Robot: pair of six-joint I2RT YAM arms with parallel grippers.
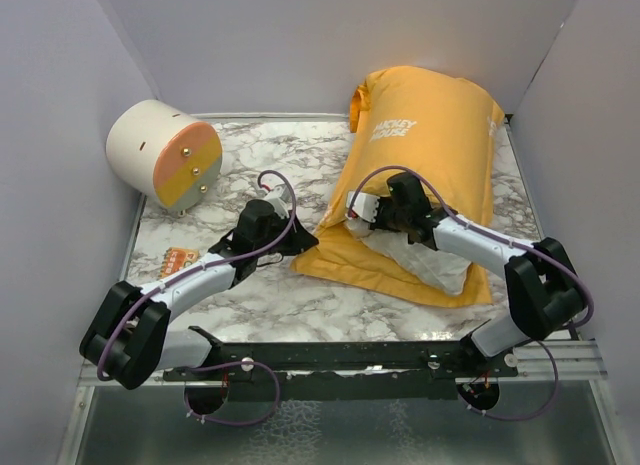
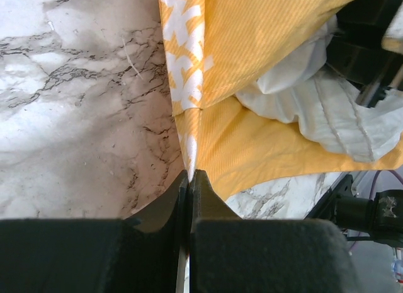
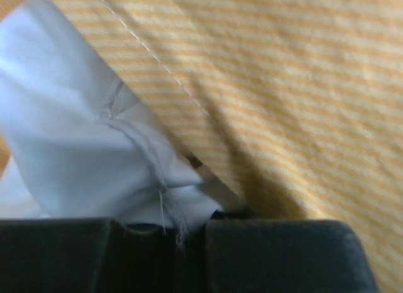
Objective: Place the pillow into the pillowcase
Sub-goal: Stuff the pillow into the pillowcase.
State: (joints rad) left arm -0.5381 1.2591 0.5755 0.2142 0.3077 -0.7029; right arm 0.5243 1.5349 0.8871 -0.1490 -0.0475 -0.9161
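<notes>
The orange-yellow pillowcase [image 1: 425,155] lies at centre right, lettering side up. The white pillow [image 1: 425,263] fills most of it and bulges out of the near open end. My left gripper [image 1: 303,240] is shut on the near left corner of the case's open edge. In the left wrist view the fingertips [image 2: 190,174] pinch that thin edge of the pillowcase [image 2: 264,47], with the pillow [image 2: 321,116] beyond. My right gripper [image 1: 358,213] sits at the mouth of the case. In the right wrist view its jaws [image 3: 182,224] are shut on a seamed fold of pillow [image 3: 75,135] beside the striped pillowcase [image 3: 283,85].
A cream-and-orange cylinder [image 1: 165,153] lies at the back left of the marble table [image 1: 270,300]. A small orange packet [image 1: 180,257] lies beside my left arm. Pale walls close in the back and both sides. The right arm [image 2: 371,34] shows in the left wrist view.
</notes>
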